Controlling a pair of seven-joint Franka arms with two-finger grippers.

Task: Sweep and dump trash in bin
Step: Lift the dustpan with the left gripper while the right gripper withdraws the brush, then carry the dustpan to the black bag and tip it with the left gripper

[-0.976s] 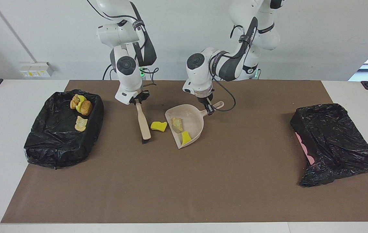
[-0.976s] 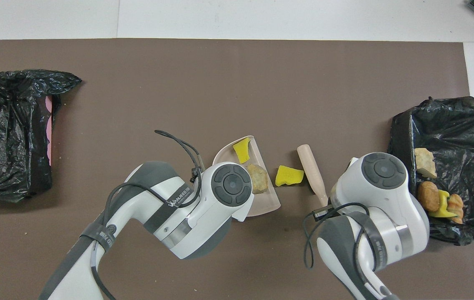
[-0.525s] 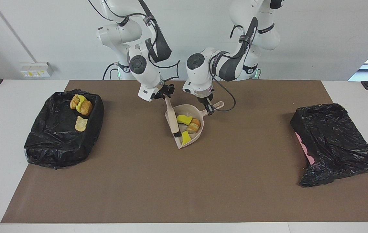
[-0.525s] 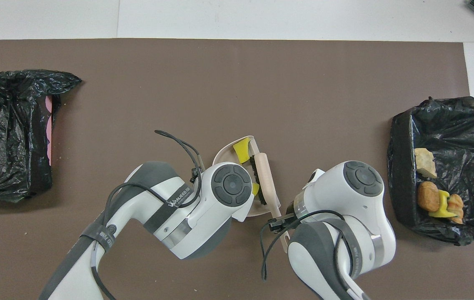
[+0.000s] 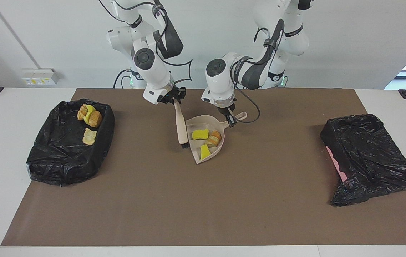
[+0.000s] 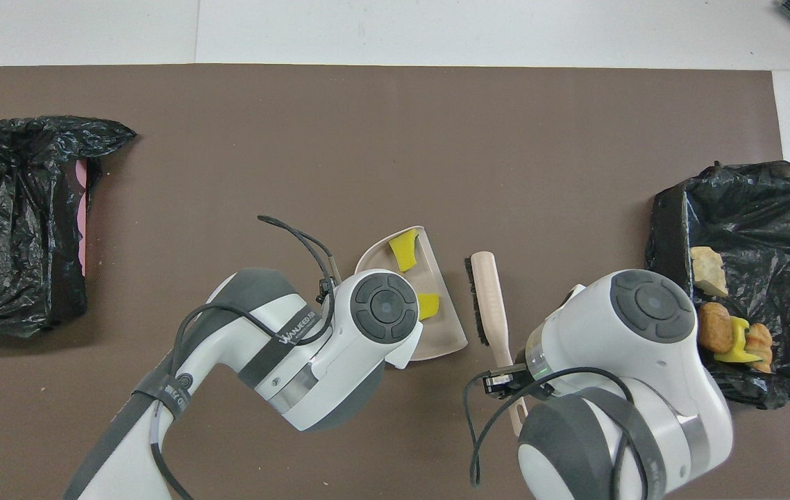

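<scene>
**Onlooker A:** Brown matting [image 5: 203,200] covers the middle of the white table. Start nearest the robots: what do the two arms hold?

**Onlooker B:** The left gripper [image 5: 231,119] is clamped shut on the handle of the beige plastic dustpan [image 5: 217,125], which lies flat on the mat. The right gripper [image 5: 176,97] is closed on the handle of the beige brush with black bristles [image 5: 181,125].

**Onlooker A:** What has changed in the last second?

**Onlooker B:** A second ago a yellow sponge piece lay on the mat between brush and pan. The brush drove it in, then drew back; it now hangs just beside the pan's open edge, bristles down. The left gripper has not moved.

**Onlooker A:** So where is the trash?

**Onlooker B:** Three scraps lie in the pan: the yellow sponge piece [image 5: 200,134], an orange-brown bread-like lump [image 5: 215,137], and a second yellow sponge scrap [image 5: 204,151] farther from the robots. Other scraps [image 5: 89,115] rest in the black-bagged bin [image 5: 64,160] at the right arm's end. A second black-bagged bin [image 5: 370,160] sits at the left arm's end.

**Onlooker A:** Meaning?

**Onlooker B:** I see no loose scraps on the mat, so sweeping looks finished; dumping the pan seems next.
</scene>
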